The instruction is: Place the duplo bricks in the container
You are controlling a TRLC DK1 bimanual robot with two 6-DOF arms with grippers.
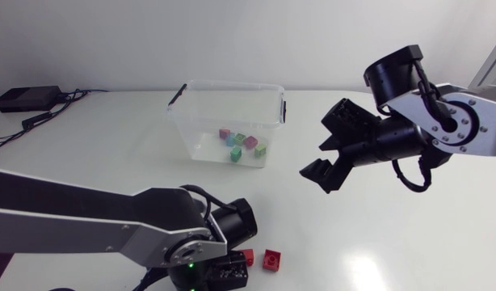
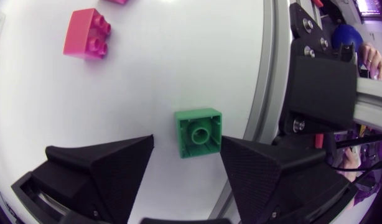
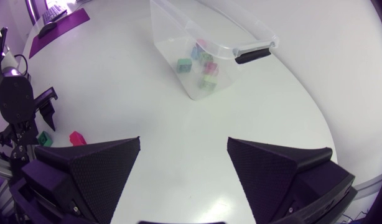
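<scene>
Left jaws wide open, with a square green duplo brick [image 2: 198,132] sitting hollow side up on the smooth white bench [image 2: 147,74] between them, not gripped. Glossy pink brick [image 2: 85,33] just ahead. Right jaws gape empty. Farther back, the clear plastic container [image 1: 183,121] holds several small coloured bricks [image 1: 241,144].

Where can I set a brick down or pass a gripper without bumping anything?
Bare table between the right gripper and the red bricks is the widest patch. Another lies between the container and the left arm. Crowded by the left gripper: a green brick sits between its open fingers, red bricks beside.
</scene>
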